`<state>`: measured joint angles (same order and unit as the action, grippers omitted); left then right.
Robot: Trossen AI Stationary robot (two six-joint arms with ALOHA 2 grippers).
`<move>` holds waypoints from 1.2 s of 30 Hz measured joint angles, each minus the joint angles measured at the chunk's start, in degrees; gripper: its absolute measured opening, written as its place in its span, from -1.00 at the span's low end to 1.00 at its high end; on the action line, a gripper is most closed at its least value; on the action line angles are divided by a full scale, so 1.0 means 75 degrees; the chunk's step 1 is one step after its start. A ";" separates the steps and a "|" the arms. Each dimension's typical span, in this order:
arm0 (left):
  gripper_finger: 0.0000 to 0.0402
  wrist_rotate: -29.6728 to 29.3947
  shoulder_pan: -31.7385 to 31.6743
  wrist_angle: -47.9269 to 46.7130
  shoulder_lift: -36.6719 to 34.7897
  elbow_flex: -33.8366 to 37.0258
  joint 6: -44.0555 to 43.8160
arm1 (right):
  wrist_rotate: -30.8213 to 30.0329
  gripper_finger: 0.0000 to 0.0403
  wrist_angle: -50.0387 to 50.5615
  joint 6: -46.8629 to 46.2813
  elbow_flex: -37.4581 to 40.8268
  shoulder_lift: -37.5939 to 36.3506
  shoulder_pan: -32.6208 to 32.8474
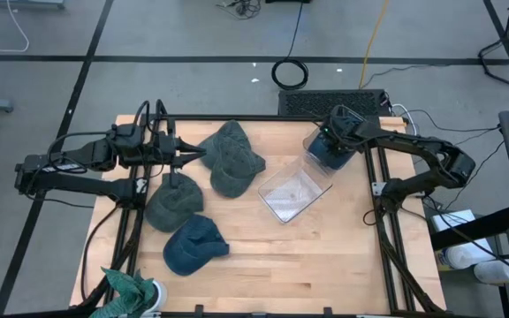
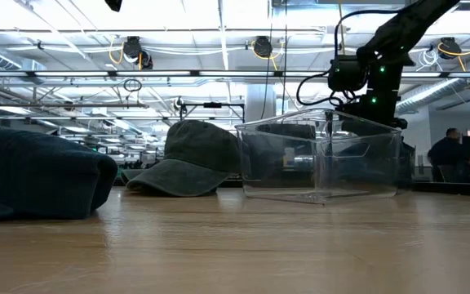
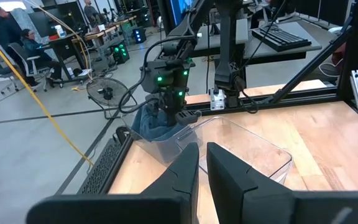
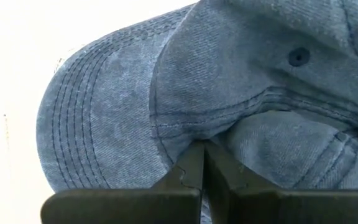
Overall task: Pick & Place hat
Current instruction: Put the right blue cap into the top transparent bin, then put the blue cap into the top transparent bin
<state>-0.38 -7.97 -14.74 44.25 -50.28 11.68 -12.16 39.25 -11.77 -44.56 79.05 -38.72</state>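
While the right gripper hangs over the far end of the clear plastic bin, its jaws are pinched together on a fold of the faded blue denim cap, which sits partly down inside that end of the bin, nearest the counter's back edge. From the left wrist view the same blue cap shows as a bunched lump against the bin's far wall, with the right arm's wrist directly above it. The bin stands flat and set diagonally on the pale wooden counter, its open mouth facing up.

To the left of the bin, just beside it, lies a grey-green washed cotton cap, and the low view shows this cap resting brim-down next to the bin's wall. Farther left of the bin is a second grey-green cap, and nearer the front edge, also left of the bin, a dark blue cap.

The left gripper is held level over the counter, left of the bin and just at the edge of the nearest grey-green cap; its jaws stand nearly together with only a narrow gap, gripping nothing.
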 joint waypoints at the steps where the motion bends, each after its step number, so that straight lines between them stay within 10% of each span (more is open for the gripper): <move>1: -0.79 0.0000 0.0003 0.0001 -0.0001 0.0000 0.0000 | 0.0005 -1.00 -0.0006 0.0028 -0.0002 -0.0056 -0.0002; 25: -0.79 0.0000 0.0003 0.0003 0.0000 0.0000 0.0000 | 0.0097 -1.00 0.0240 0.0067 0.0036 -0.2606 0.0027; 36: -0.79 -0.0001 0.0003 0.0002 0.0000 0.0000 -0.0007 | 0.2238 -1.00 -0.1037 0.0062 0.0021 -0.3471 0.0157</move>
<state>-0.39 -7.94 -14.73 44.25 -50.28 11.63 4.62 31.47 -11.30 -44.40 53.02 -37.54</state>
